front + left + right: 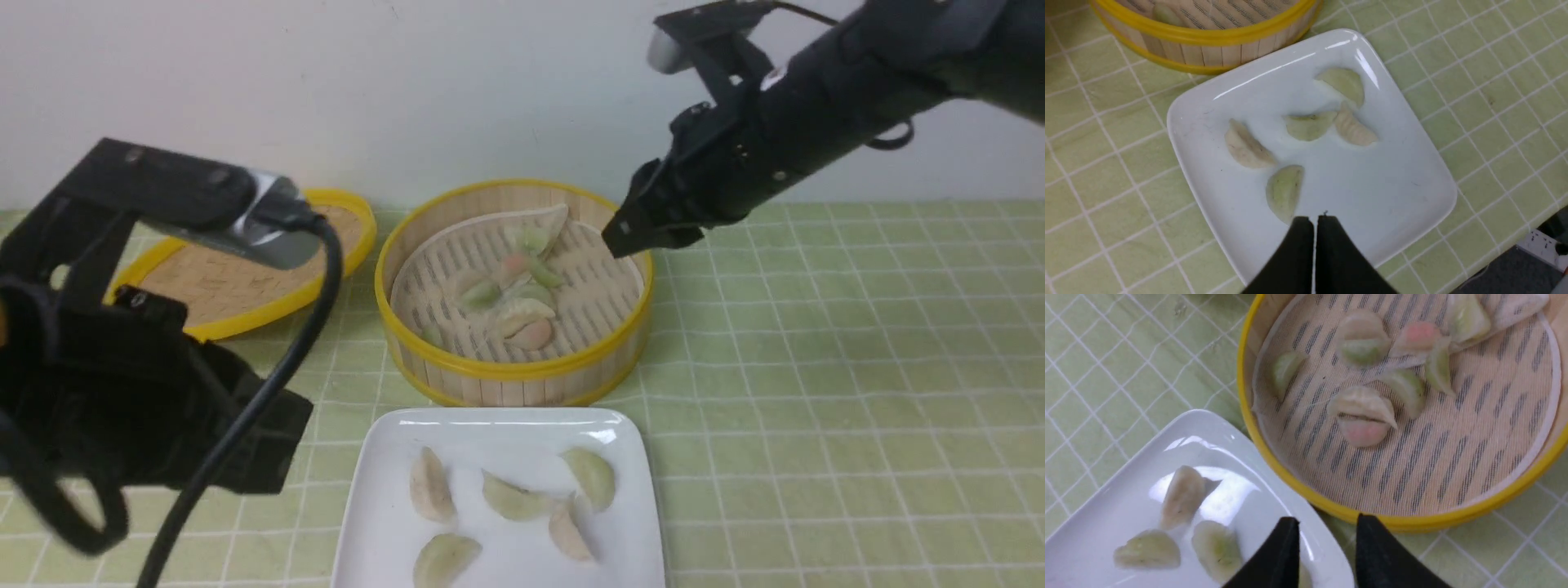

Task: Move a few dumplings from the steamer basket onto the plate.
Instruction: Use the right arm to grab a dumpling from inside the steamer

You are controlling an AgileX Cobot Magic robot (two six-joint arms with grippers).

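1. Right tool above the basket, tips apart; left tool closed, beyond its near side.
2. Dumplings inside it, five more on the plate before it.
3. Crowded dumplings might drag neighbours along.

Green checked tablecloth, steamer basket, lid, plate

shallow woven lid with yellow rim, green checked tablecloth, pale wall
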